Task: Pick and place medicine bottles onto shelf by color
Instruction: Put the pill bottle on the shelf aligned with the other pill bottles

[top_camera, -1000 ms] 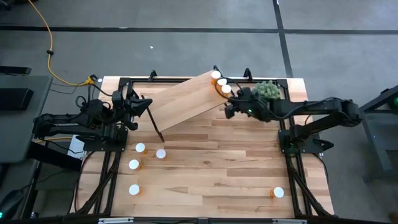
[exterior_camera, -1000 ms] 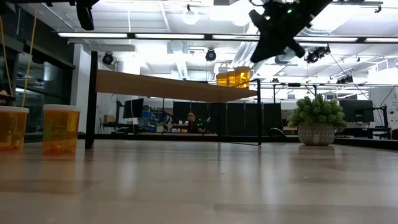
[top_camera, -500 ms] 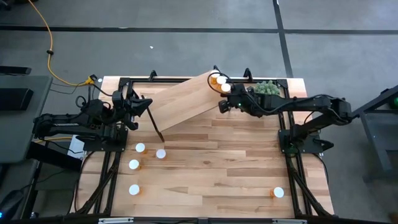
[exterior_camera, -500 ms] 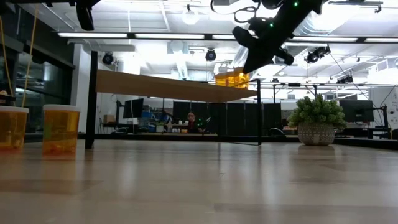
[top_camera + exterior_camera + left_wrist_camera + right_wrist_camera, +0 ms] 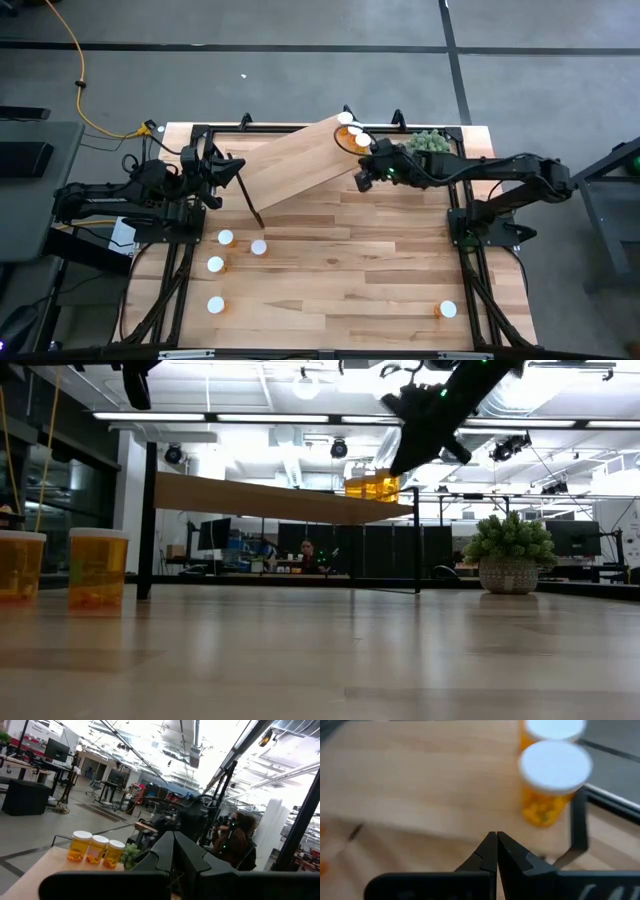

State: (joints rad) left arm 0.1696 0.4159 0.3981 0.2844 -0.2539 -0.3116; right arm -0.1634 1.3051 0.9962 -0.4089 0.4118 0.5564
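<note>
The shelf (image 5: 300, 160), a smooth rectangular plank of pale wood on thin black metal legs, lies slantwise across the upper middle of the high view, its grain close in tone to the bench (image 5: 350, 270) under it. Three medicine bottles (image 5: 354, 133) stand in a short row at its upper-right end: translucent orange cylinders with flat round white caps, touching or nearly so. From the low view they show as an amber cluster (image 5: 372, 486) on the plank's right end.

The right hand (image 5: 362, 181) hangs over the plank's right edge, just below the row in the high view. Its two dark fingers are pressed together with nothing between them, and in its own wrist camera the nearest bottle (image 5: 549, 785) stands beyond the tips, yellow pills visible through the plastic wall.

The left hand (image 5: 222, 170) waits at the left of the high view, beside the plank's left end; its fingers look closed, though the wrist view is cluttered there.

Five more capped bottles stand on the bench: four at lower left (image 5: 216, 264) (loosely spaced) and one at lower right (image 5: 447, 310). A fuzzy green plant (image 5: 432, 143) sits at upper right, near the right arm.
</note>
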